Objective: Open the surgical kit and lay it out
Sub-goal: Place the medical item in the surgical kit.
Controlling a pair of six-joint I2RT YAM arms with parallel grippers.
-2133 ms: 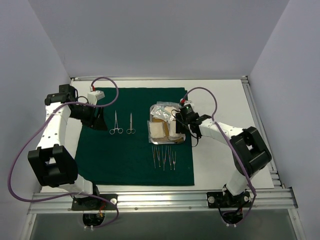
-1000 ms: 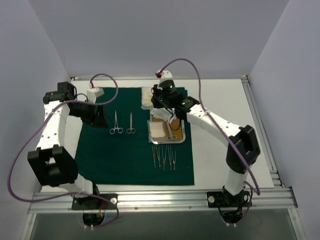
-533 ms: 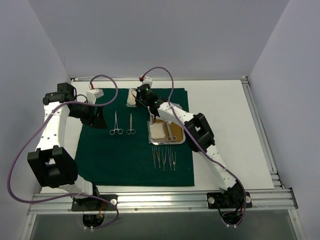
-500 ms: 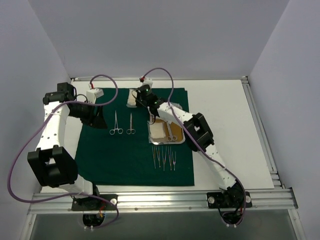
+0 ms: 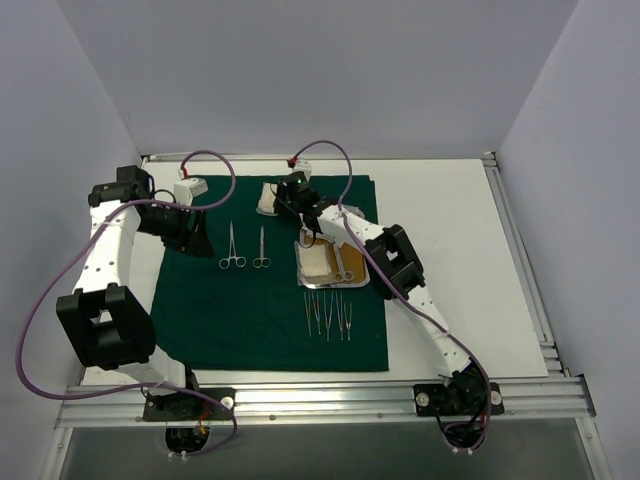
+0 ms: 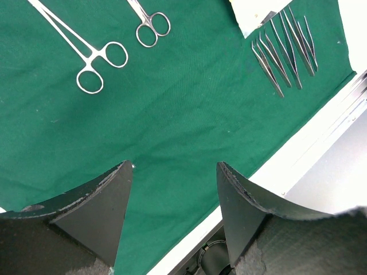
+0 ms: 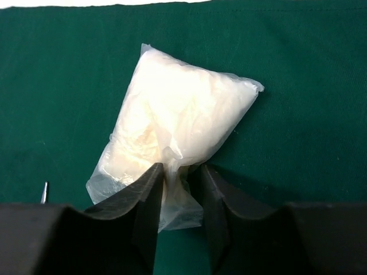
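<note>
1. Right pincer (image 7: 176, 169), clenched: its two dark fingers (image 7: 143, 206) pinch the near edge of a clear packet (image 7: 178, 132) that holds something white and soft. Whether the packet rests on the cloth or hangs just above it cannot be told.
2. Seen from above, with 12 o'clock pointing away from the arm bases, this packet sits near the 12 o'clock edge of a dark green cloth (image 5: 260, 320), roughly midway along it. The right arm is stretched far across the table to reach it.
3. This cloth lies spread flat and holds the rest of the kit.
4. A rectangular steel tray (image 5: 335, 287) stands at 5 o'clock from the packet, toward the cloth's 3 o'clock edge. Inside it, a white gauze pad (image 5: 318, 262) fills the 9 o'clock half. A silver instrument (image 5: 343, 262) lies in the other half, too small to read clearly.
5. Thin tweezers (image 5: 328, 315) lie in a row, side by side, just at 6 o'clock of the tray.
6. Two silver ring-handled clamps (image 5: 246, 250) lie parallel and apart at 9 o'clock of the tray, rings toward 6 o'clock.
7. Left pincer (image 6: 173, 166), released: its fingers stand wide apart with nothing between them. It hovers above the cloth's 9 o'clock edge, at 9 o'clock of the clamps.
8. A white tabletop (image 5: 450, 250) shows around the cloth, widest at 3 o'clock.
</note>
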